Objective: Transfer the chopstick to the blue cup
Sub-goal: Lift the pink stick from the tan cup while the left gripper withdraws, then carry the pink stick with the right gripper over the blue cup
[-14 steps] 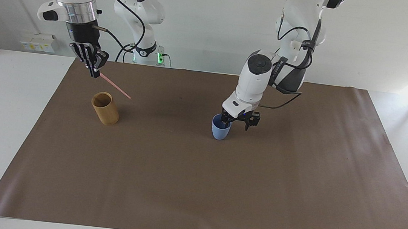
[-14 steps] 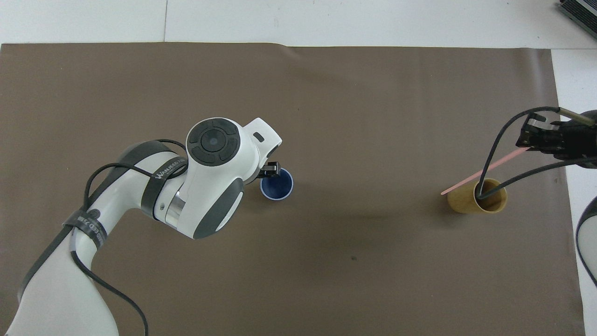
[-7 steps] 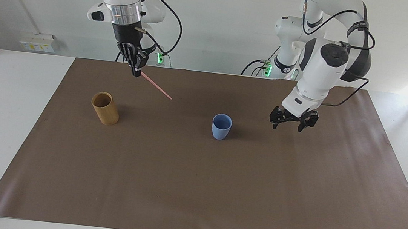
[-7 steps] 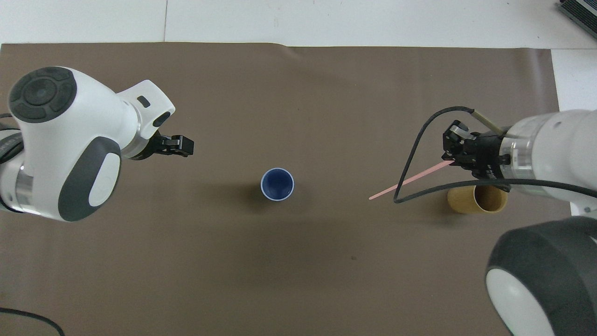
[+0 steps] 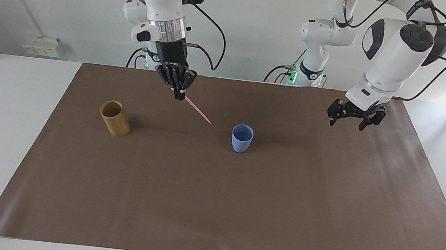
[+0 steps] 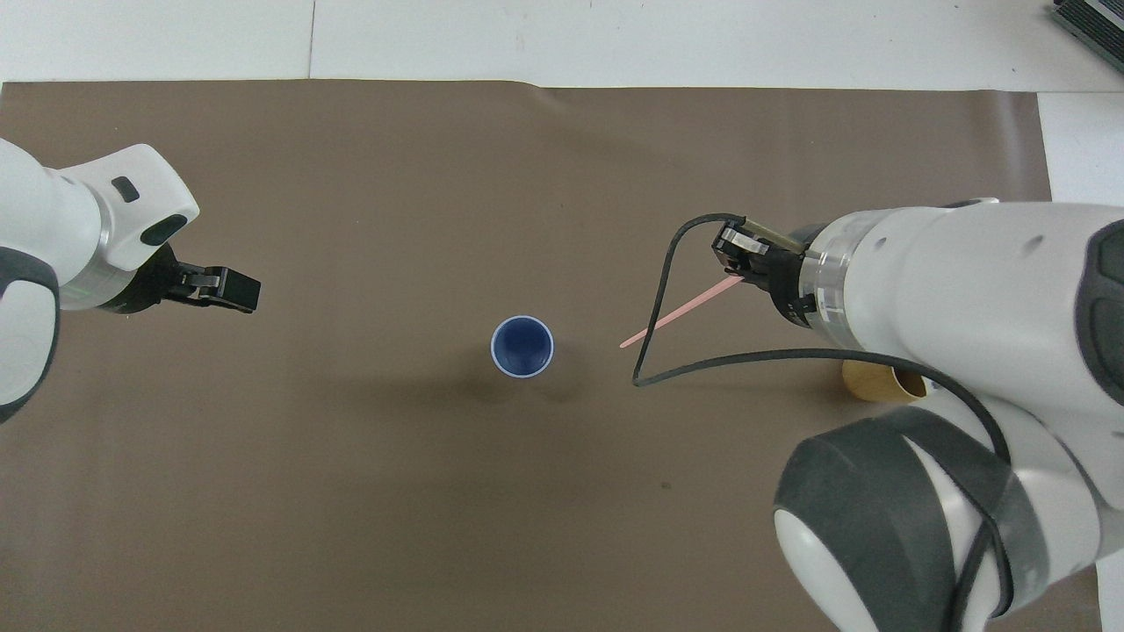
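A thin pink chopstick (image 5: 198,110) (image 6: 674,313) hangs slanted in the air, its lower tip pointing toward the blue cup. My right gripper (image 5: 178,94) (image 6: 736,270) is shut on its upper end, over the mat between the bamboo holder and the blue cup. The light blue cup (image 5: 241,139) (image 6: 522,346) stands upright mid-mat with nothing visible inside. My left gripper (image 5: 347,122) (image 6: 230,290) hangs open and holds nothing, over the mat toward the left arm's end, well apart from the cup.
A tan bamboo holder (image 5: 115,118) (image 6: 865,384) stands toward the right arm's end, partly covered by the right arm in the overhead view. A brown mat (image 5: 214,207) covers most of the white table.
My right gripper has carried the chopstick from above the bamboo holder toward the blue cup. My left gripper has left the cup's rim, risen and swung toward the left arm's end.
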Robot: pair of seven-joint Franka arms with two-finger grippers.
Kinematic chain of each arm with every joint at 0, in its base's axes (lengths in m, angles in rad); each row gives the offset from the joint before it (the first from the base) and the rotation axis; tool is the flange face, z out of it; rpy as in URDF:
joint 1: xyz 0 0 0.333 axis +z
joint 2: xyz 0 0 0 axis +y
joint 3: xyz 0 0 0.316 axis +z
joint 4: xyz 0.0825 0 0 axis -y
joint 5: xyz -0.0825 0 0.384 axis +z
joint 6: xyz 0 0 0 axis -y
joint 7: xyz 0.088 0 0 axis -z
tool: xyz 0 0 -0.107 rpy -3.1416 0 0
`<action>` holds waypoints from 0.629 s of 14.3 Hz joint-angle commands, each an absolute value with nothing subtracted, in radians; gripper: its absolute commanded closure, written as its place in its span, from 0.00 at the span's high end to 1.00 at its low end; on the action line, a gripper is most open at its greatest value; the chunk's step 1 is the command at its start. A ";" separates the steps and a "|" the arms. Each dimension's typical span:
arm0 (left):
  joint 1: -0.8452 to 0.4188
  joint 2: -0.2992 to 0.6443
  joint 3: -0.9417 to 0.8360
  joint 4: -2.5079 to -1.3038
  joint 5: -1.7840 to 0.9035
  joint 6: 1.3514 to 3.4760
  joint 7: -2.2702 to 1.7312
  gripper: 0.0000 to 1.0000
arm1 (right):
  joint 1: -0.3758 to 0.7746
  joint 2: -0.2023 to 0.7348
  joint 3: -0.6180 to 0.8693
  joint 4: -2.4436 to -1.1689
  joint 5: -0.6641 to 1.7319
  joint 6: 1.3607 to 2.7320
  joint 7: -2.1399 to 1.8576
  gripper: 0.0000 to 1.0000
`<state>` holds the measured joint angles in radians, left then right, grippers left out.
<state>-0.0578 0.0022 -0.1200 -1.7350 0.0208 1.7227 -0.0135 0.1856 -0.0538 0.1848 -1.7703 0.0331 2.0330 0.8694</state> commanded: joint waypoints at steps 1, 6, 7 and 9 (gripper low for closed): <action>-0.023 0.002 -0.129 -1.651 0.031 1.622 0.023 1.00 | 0.213 -0.026 0.196 -1.741 0.064 2.042 0.908 0.00; -0.015 0.003 -0.124 -1.551 0.005 1.528 0.026 1.00 | 0.284 0.029 0.206 -1.724 0.049 2.045 0.936 0.00; -0.014 0.003 -0.123 -1.539 -0.008 1.511 0.025 1.00 | 0.310 0.050 0.206 -1.723 0.045 2.048 0.936 0.00; 0.015 0.002 -0.115 -1.516 -0.008 1.502 0.044 1.00 | 0.331 0.081 0.206 -1.712 0.043 2.084 0.942 0.00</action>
<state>-0.0286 -0.0041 -0.1127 -1.5532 0.0095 1.5375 0.0117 0.3188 0.0354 0.2003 -1.7481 0.0401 2.0556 0.9215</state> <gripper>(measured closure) 0.000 0.912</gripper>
